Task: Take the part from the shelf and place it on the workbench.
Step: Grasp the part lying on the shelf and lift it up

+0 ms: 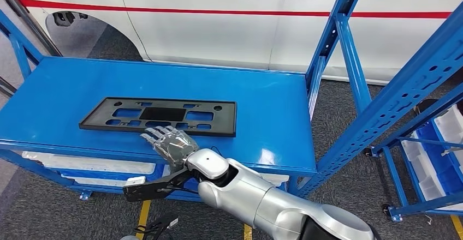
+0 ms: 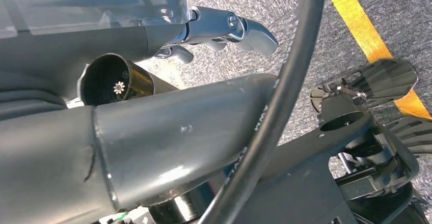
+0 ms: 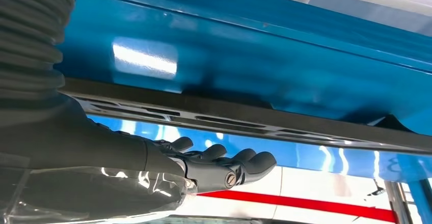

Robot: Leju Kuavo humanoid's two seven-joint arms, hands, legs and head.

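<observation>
Robot hand (image 1: 166, 144) beside black part (image 1: 158, 115) — contact unclear.

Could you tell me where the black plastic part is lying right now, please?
In the head view, the black part lies flat on the blue workbench, toward its near edge, with the right hand just in front of it and the white car behind.

Right hand (image 1: 168, 143) beside part (image 1: 159, 115) on workbench (image 1: 262, 95).
</observation>
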